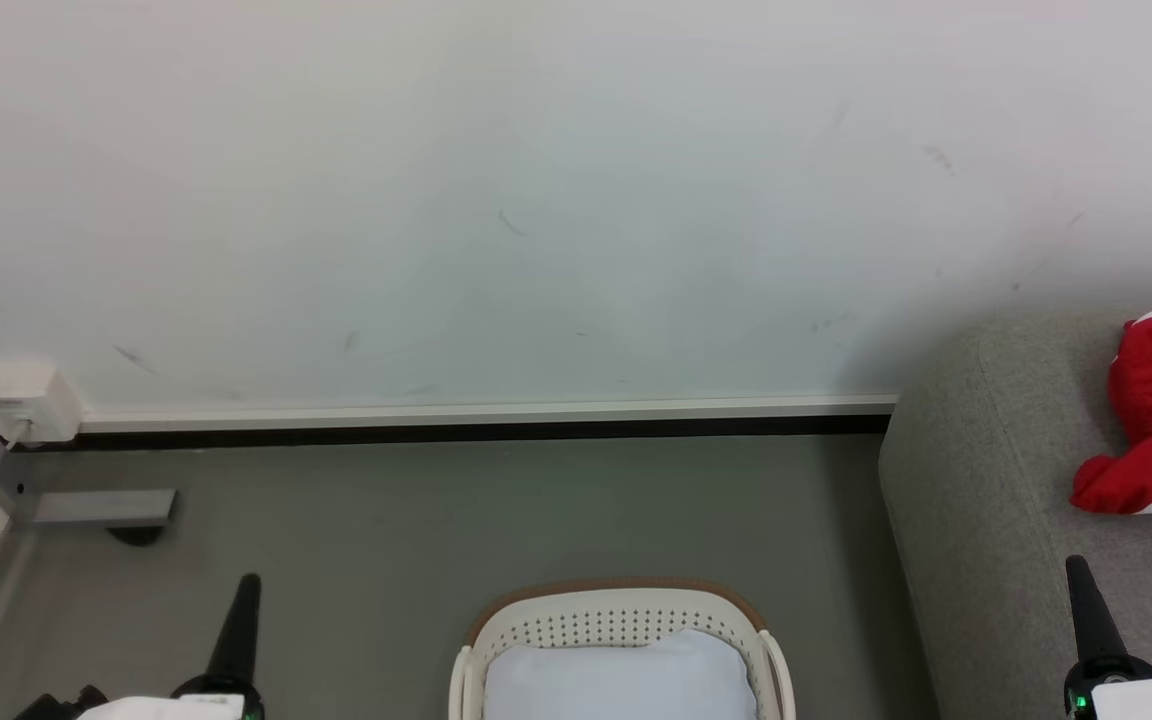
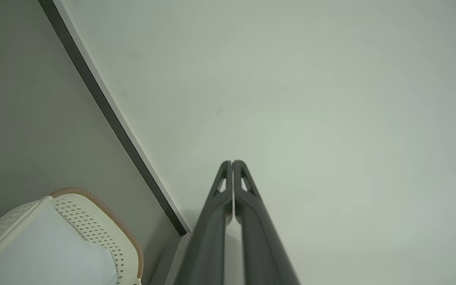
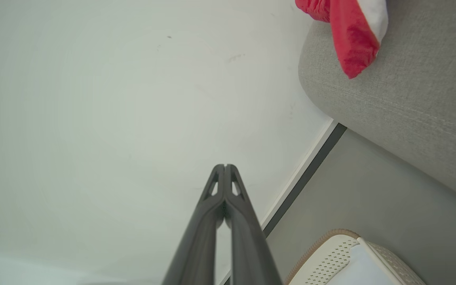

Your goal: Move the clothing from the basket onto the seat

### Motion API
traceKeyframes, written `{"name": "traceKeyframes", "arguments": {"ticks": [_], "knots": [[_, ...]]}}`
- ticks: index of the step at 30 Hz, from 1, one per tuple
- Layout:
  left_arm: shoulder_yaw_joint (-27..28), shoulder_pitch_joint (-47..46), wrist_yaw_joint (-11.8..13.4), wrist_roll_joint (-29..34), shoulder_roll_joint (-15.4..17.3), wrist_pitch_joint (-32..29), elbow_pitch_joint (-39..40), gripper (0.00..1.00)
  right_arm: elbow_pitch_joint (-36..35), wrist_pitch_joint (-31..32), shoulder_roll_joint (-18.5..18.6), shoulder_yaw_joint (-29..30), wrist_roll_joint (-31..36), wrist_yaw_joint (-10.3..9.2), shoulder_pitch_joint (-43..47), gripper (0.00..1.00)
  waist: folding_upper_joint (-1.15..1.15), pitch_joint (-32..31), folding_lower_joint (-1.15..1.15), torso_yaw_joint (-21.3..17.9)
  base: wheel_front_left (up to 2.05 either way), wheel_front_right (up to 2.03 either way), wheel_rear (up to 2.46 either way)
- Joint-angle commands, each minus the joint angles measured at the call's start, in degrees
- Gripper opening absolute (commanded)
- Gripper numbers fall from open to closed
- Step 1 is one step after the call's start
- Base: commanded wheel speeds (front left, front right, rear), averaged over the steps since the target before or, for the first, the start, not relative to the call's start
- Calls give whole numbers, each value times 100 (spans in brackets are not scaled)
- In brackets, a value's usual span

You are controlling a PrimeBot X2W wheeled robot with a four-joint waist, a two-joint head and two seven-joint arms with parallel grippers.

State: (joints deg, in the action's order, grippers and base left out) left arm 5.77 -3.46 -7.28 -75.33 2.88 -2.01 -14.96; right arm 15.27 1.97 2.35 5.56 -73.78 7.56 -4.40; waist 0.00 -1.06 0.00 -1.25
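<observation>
— How is it getting on with the laundry?

— Close to finished, I'd say. The clothing [image 1: 1151, 420], red with white patches, lies in a crumpled heap on top of the seat [image 1: 996, 520], over on the robot's right near the wall.

— Anything left in the basket [image 1: 616, 625]?

— No red that I can see. It sits on the floor right in front of the robot, just beside the seat. What shows of its inside is a pale bluish-white pad [image 1: 621, 680]. The near part of the basket is cut off from where I look, so I can't swear nothing is tucked down there.

— And the hands?

— Both empty. The left gripper [image 1: 248, 585] has its two dark fingers pressed together, pointing up toward the wall, off to the left of the basket. The right gripper [image 1: 1076, 565] is the same: fingers together, nothing between them, raised over the near part of the seat and apart from the clothing.

— So the job's done?

— My guess is yes, or nearly. If anything remains, it would be a garment hidden in the part of the basket I can't see.
</observation>
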Motion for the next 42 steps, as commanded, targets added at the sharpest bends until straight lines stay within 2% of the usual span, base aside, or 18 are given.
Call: {"name": "traceKeyframes", "arguments": {"ticks": [1, 29, 42], "knots": [[35, -97, -26, -112, 27, -41, 45, 0, -49, 39, 66, 19, -134, -9, -73, 0, 0, 3, 0, 3, 0, 0, 0], [76, -261, -34, -1331, 11, -360, 78, 0, -113, 369, 74, 91, -1461, -12, -181, 0, 0, 86, 0, 90, 0, 0, 0], [89, -323, -36, -1738, 5, -480, 90, 0, -131, 478, 75, 114, -1865, -13, -232, 0, 0, 119, 0, 125, 0, 0, 0]]}}
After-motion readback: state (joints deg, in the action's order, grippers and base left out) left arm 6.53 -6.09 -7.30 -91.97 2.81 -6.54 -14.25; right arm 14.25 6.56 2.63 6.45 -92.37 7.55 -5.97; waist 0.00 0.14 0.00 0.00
